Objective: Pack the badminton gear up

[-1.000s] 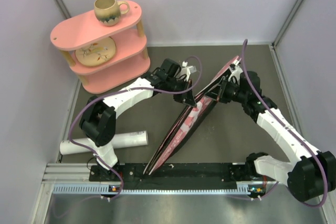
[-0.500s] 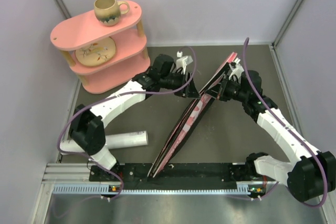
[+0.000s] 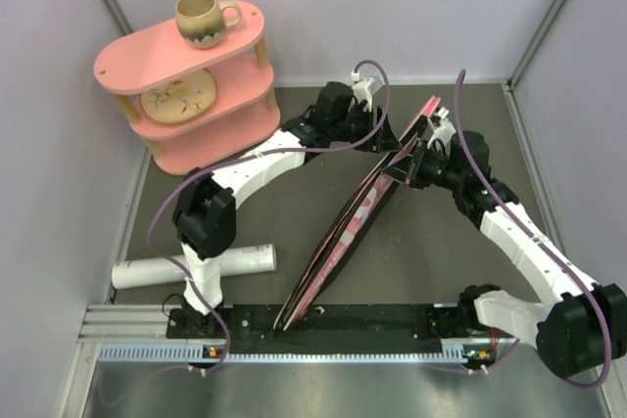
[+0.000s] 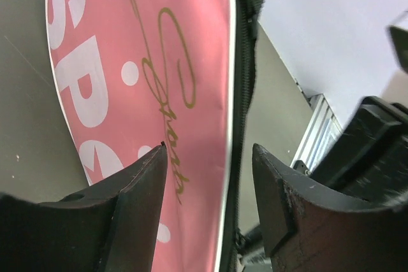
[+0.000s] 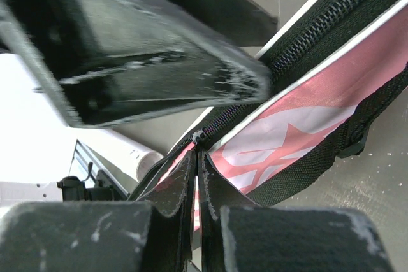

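The pink bag point(image 3: 348, 232) lettered SPORT stands on its edge, running diagonally from the arm bases to the far right. In the left wrist view its pink face point(image 4: 159, 62) and black zipper point(image 4: 243, 93) lie below my left gripper point(image 4: 209, 151), which is open with the bag's edge between its fingers. In the top view the left gripper point(image 3: 389, 147) hovers at the bag's upper edge, close to the right gripper point(image 3: 407, 165). My right gripper point(image 5: 197, 154) is shut on the zipper pull point(image 5: 198, 137) at the bag's edge. A long white tube point(image 3: 196, 266) lies at the near left.
A pink three-tier shelf point(image 3: 186, 75) stands at the far left with a brown mug point(image 3: 204, 19) on top and a dish on its middle tier. Grey walls close in the back and both sides. The black rail point(image 3: 323, 325) runs along the near edge.
My left gripper has opened and moved a short way right and farther back, over the bag's upper edge. The right gripper has kept its hold in place.
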